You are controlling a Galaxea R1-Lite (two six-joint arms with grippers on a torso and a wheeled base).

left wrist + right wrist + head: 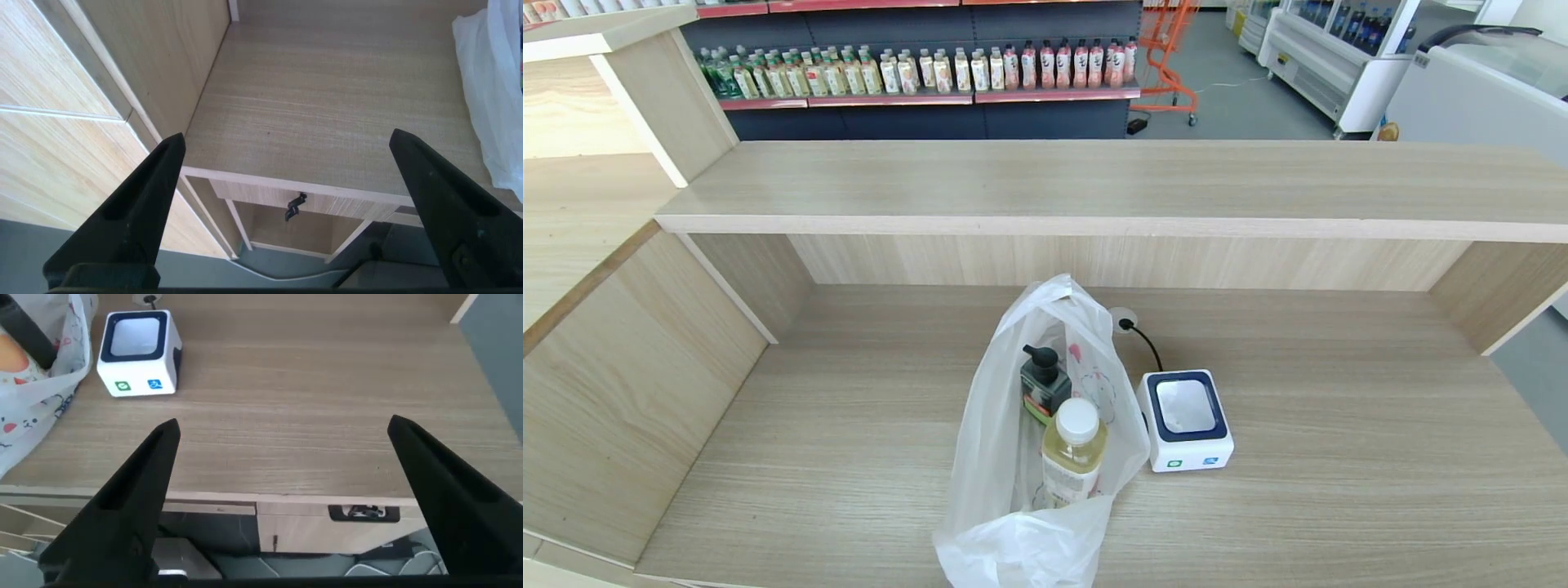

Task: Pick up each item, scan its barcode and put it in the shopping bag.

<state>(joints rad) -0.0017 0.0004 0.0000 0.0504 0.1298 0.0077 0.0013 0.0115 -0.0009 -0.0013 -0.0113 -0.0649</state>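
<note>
My left gripper (286, 139) hangs spread wide and empty, back off the near edge of the bench (1339, 457). The pump bottle (1044, 384) and the white-capped bottle (1074, 449) stand inside the limp shopping bag (984, 457), just beside the scanner (1184, 418). My right gripper (283, 423) is spread too. I'd worry that a careless sweep could snag the bag's thin film and tip both bottles off the near edge.

light wood counter (1339, 457), bottle shelves (915, 100), grey floor (1241, 106), white freezers (1339, 57) behind.
</note>
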